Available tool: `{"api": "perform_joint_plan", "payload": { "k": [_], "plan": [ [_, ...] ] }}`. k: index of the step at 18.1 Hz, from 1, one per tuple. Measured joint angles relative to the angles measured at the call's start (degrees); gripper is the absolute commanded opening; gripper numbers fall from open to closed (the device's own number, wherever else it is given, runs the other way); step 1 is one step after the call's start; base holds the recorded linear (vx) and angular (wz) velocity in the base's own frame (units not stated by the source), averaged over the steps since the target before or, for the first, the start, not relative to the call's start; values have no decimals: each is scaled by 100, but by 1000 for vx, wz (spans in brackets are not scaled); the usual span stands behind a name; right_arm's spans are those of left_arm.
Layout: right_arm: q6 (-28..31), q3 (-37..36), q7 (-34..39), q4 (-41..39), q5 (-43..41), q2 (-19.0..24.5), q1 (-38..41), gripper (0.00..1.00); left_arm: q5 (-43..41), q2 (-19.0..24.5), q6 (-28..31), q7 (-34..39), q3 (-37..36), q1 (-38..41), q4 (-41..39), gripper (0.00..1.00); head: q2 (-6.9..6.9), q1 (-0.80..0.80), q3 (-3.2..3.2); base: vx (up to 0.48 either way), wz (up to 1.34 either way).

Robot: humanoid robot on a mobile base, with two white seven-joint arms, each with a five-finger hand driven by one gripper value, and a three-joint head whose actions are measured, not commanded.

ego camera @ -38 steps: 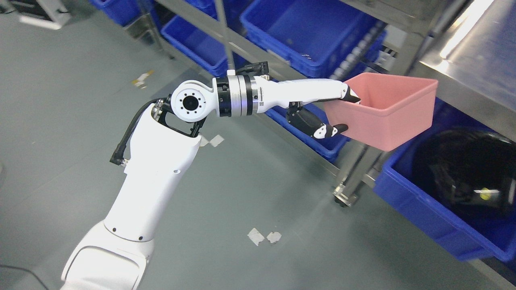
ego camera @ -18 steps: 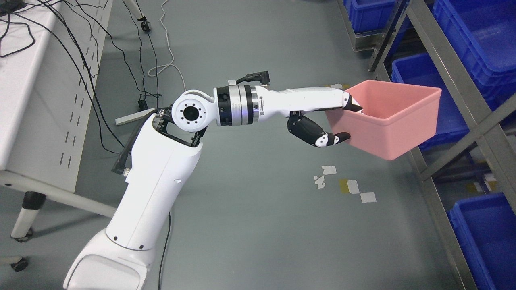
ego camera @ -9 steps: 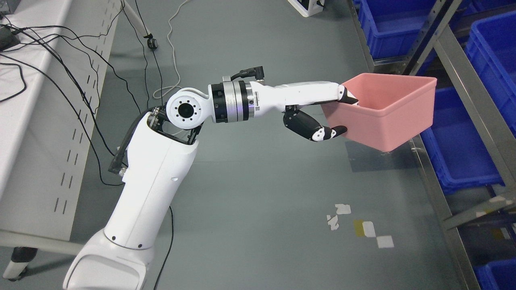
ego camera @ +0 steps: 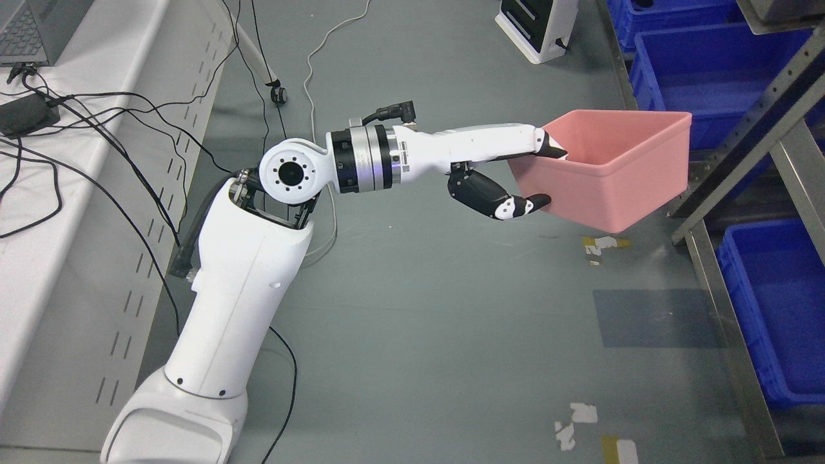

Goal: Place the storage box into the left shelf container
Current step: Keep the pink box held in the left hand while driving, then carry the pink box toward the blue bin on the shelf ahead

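Rising from the lower left: left arm, bent at the elbow. Further out, left hand (ego camera: 515,174) clamped on the near wall of the pink storage box (ego camera: 612,177), fingers inside, thumb outside. Held in the air above grey floor (ego camera: 419,309). Beyond, at right, metal shelf frame (ego camera: 728,322) with blue bins (ego camera: 773,303).

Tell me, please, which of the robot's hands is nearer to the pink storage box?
Left. The left hand grips the pink storage box by its near wall, fingers inside and thumb outside; the right hand is out of view.
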Motion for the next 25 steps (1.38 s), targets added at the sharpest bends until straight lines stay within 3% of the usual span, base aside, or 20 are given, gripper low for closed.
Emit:
{"api": "perform_joint_plan", "payload": {
  "k": [13,25],
  "plan": [
    [0,0,-29,0,0,0,-3,100,5,0,6,1,44,-3,-132,3,0,0,0,349,56],
    [24,0,2,0,0,0,2,100,-168,0,3,42,-215,75,-93,4,0,0,0,291,-1151]
  ]
}}
